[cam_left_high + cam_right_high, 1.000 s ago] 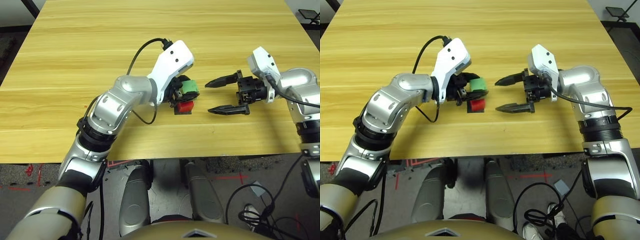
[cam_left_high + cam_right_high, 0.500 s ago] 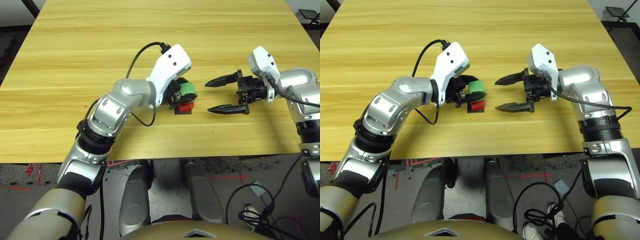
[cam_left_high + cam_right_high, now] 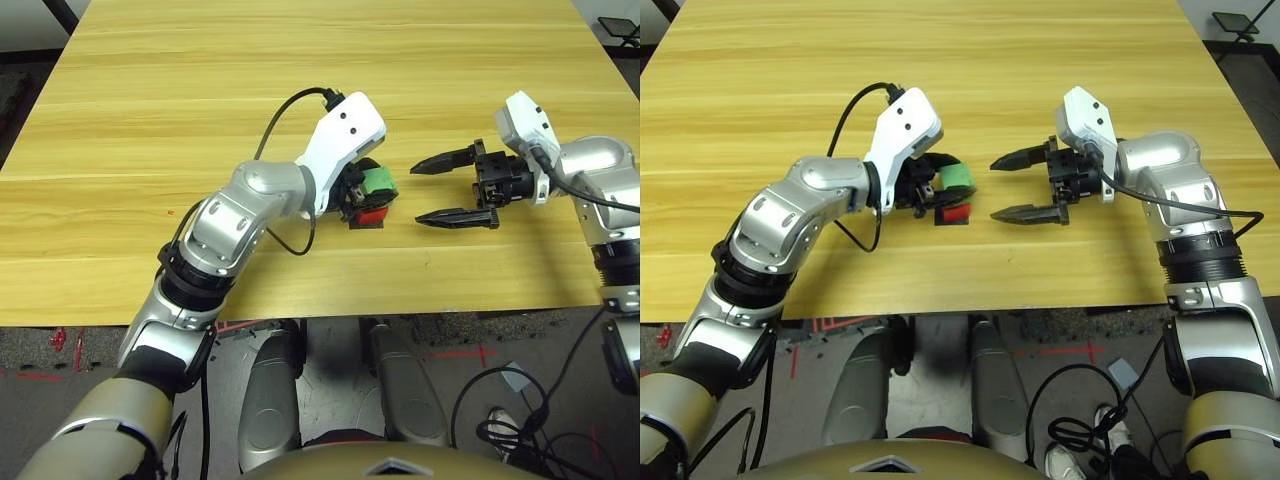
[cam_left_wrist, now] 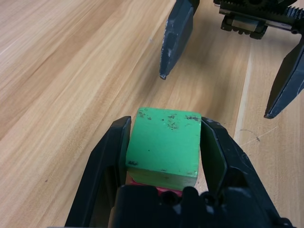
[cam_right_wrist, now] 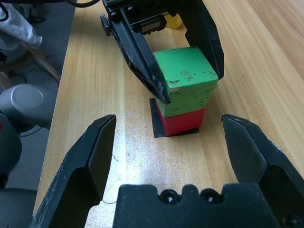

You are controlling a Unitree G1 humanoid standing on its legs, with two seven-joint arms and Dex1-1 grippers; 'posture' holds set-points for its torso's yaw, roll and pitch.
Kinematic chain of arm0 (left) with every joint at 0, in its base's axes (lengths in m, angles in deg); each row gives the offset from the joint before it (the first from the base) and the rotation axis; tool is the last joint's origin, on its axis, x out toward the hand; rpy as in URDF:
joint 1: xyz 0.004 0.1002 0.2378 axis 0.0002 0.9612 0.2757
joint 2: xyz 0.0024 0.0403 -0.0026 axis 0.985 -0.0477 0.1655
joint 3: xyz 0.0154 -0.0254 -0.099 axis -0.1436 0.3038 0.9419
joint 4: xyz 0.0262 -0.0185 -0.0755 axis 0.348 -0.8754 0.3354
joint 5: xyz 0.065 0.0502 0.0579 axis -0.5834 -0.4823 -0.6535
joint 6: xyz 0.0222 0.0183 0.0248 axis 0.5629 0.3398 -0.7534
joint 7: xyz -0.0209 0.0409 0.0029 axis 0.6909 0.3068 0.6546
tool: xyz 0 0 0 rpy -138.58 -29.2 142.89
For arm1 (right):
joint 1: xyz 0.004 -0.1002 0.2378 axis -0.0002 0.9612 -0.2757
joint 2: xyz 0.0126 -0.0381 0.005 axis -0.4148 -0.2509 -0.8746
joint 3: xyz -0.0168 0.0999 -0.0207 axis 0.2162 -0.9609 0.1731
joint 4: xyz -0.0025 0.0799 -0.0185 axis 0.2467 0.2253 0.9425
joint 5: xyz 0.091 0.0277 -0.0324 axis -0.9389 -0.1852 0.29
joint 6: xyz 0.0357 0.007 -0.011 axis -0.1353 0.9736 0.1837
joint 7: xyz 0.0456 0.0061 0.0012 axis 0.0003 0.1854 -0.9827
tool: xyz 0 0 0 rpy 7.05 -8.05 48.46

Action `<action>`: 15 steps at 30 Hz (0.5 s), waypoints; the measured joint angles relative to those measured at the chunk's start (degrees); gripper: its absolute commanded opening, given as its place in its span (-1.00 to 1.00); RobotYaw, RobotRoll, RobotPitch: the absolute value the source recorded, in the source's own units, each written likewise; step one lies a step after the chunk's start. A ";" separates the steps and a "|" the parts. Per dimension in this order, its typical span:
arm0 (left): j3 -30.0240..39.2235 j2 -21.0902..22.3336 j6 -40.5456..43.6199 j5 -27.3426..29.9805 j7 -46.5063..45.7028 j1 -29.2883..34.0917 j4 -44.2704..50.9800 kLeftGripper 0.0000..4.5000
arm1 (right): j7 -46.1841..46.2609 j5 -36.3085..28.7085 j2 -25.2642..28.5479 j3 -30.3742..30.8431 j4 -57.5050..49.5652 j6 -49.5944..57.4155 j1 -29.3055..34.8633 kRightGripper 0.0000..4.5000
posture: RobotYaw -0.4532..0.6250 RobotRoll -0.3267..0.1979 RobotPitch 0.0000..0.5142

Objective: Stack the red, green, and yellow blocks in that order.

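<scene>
My left jaws (image 4: 166,156) are grasping the matte green cube (image 5: 186,78) above the matte red cube (image 5: 183,122); my right jaws (image 5: 168,161) are standing open. I am keeping faces aligned before releasing.

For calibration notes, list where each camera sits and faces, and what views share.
Left and right eye: on the head, facing down at the table; both silver forearms show.
Left wrist: on the left arm, looking along its tool at the green block; the right tool shows too.
Right wrist: on the right arm, facing the green block over the red block.
All four share the green block.
</scene>
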 measured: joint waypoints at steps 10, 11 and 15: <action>3.28 -0.04 0.70 2.54 -0.43 -0.88 1.98 0.98 | -0.01 0.01 0.00 0.00 0.10 -0.01 -0.06 1.00 | 0.01 0.26 0.17; 4.15 1.74 1.15 3.07 0.07 -1.19 3.04 0.98 | -0.03 0.01 0.01 -0.01 0.14 -0.02 -0.15 1.00 | 0.01 0.26 0.17; 9.62 18.26 2.57 4.86 5.80 -1.35 7.44 0.98 | -0.20 0.02 0.40 -0.12 0.41 -0.09 -0.30 1.00 | 0.05 0.28 0.16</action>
